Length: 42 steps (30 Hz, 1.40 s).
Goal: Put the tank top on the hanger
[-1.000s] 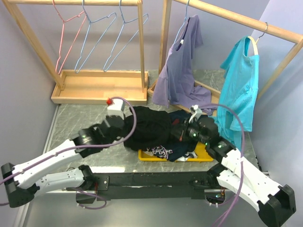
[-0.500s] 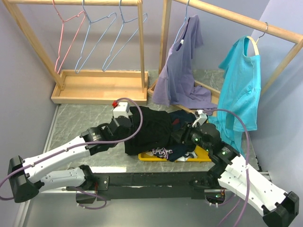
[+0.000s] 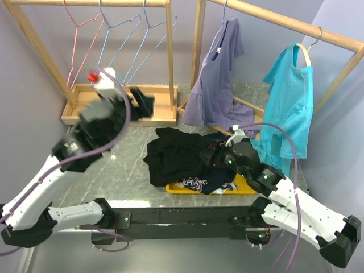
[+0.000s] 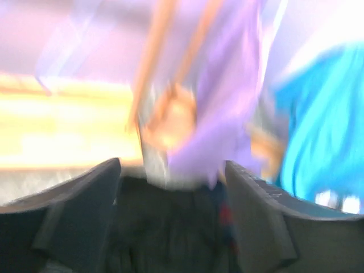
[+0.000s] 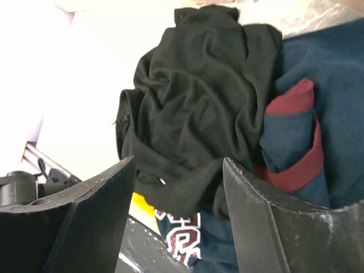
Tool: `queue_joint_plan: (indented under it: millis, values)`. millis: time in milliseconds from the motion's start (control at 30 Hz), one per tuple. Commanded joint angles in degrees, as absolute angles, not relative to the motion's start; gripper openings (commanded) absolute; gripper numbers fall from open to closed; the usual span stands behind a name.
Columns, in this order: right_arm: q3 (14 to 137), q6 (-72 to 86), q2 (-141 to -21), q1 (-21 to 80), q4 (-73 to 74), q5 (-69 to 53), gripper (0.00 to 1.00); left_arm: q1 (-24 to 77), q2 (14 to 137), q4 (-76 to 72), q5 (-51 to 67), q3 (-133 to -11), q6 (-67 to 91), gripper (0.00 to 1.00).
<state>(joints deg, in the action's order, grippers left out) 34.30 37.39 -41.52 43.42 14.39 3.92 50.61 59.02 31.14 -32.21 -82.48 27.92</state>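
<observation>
Tank top (image 3: 173,156) crumpled in a black heap on bench (image 3: 108,165), near edge draped over rim of yellow tray (image 3: 245,185). Not on any wire. Seen bunched and wrinkled in right wrist view (image 5: 193,114), touching navy cloth (image 5: 301,131) with dark red band on one side. Printed dark garment (image 3: 196,183) poking out beneath heap at tray.

Low at right edge of heap: right tool (image 3: 211,154), spread wide in its own view (image 5: 179,165), nothing pinched, black fabric just ahead of the gap.

Raised well apart from heap, in front of wooden base of left rack (image 3: 119,108): left tool (image 3: 142,102), arm motion-blurred. Left wrist view badly smeared; left tool (image 4: 173,165) spread, nothing visibly pinched, dark cloth low in the gap.

On rail of left rack: hanger (image 3: 103,24), pale blue-grey wire, bare; second hanger (image 3: 149,24) alike just beside; pink hanger (image 3: 69,57) at far left.

On right rack (image 3: 273,20): lilac shirt (image 3: 216,85), hem touching bench behind heap, and turquoise shirt (image 3: 290,102). Both blurred in left wrist view (image 4: 227,85) (image 4: 324,131).
</observation>
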Motion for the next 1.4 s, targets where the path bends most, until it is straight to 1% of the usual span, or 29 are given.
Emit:
queue_joint_plan:
  millis: [0, 33, 100, 133, 167, 200, 233, 300, 333, 367, 433, 467, 567, 867, 1100, 1133, 1200, 1233, 1267, 1367]
  values:
    - [39.02, 36.65, -44.03, 44.56, 14.59, 6.42, 0.7, 42.03, 64.93, 24.53, -27.44, -92.8, 16.46, 0.84]
    - [39.11, 36.82, -44.21, 44.65, 14.07, 6.24, 0.71, 38.71, 66.08, 23.74, -26.38, -94.55, 15.3, 0.84]
    - [39.2, 37.09, -44.65, 44.74, 13.8, 6.24, 0.71, 35.26, 69.58, 21.45, -21.74, -99.21, 12.32, 0.84]
    - [39.46, 36.92, -44.91, 44.74, 13.71, 5.98, 0.71, 31.07, 70.91, 21.1, -19.8, -100.71, 11.7, 0.83]
    - [39.81, 36.74, -45.17, 44.82, 13.8, 5.98, 0.71, 28.5, 73.54, 21.09, -16.21, -103.85, 11.43, 0.83]
    - [39.99, 36.65, -45.61, 44.82, 13.89, 5.8, 0.71, 25.78, 75.04, 21.62, -9.47, -105.54, 11.43, 0.81]
    - [40.6, 36.22, -45.79, 44.82, 14.06, 5.54, 0.71, 20.88, 76.36, 21.8, -6.19, -106.77, 11.51, 0.81]
    - [41.04, 35.95, -46.4, 44.91, 14.15, 5.27, 0.71, 16.28, 79.79, 21.01, -0.55, -109.15, 12.56, 0.78]
    - [41.48, 35.77, -46.49, 44.83, 14.24, 5.19, 0.71, 12.87, 80.85, 20.74, 5.74, -109.68, 12.57, 0.77]
    - [41.75, 35.68, -46.76, 44.91, 14.15, 5.1, 0.71, 11.7, 83.03, 20.66, 8.41, -110.91, 12.13, 0.75]
    - [42.1, 35.42, -47.11, 44.83, 13.89, 4.84, 0.71, 10.03, 84.98, 20.13, 16.13, -111.35, 9.76, 0.75]
    - [42.27, 35.33, -47.46, 44.91, 13.8, 4.75, 0.71, 9.93, 86.56, 20.21, 18.17, -112.05, 8.89, 0.75]
    - [42.98, 35.07, -47.99, 45.35, 14.5, 5.1, 0.71, 9.58, 89.02, 21.09, 21.17, -113.46, 6.24, 0.75]
    - [42.28, 35.33, -47.37, 45.53, 13.53, 5.45, 0.7, 8.96, 93.42, 20.31, 23.82, -113.82, 5.01, 0.72]
    - [42.63, 35.07, -46.76, 45.79, 14.5, 6.06, 0.69, 8.97, 97.11, 19.69, 23.12, -116.01, 4.39, 0.62]
    - [42.71, 35.07, -46.76, 45.79, 14.5, 6.15, 0.69, 8.96, 97.47, 19.6, 22.94, -116.36, 4.39, 0.58]
    - [42.71, 35.16, -46.58, 45.88, 14.41, 6.07, 0.69, 8.96, 98.26, 19.6, 22.68, -116.72, 4.48, 0.55]
    - [42.71, 35.16, -46.67, 45.88, 14.33, 6.06, 0.69, 9.05, 98.44, 19.51, 22.68, -116.72, 4.48, 0.49]
    - [42.63, 35.07, -46.67, 45.79, 14.24, 6.15, 0.69, 9.05, 98.61, 19.25, 23.11, -116.63, 4.57, 0.47]
    - [42.54, 34.98, -47.11, 45.88, 14.06, 6.41, 0.69, 9.49, 98.96, 19.07, 22.86, -116.54, 4.31, 0.46]
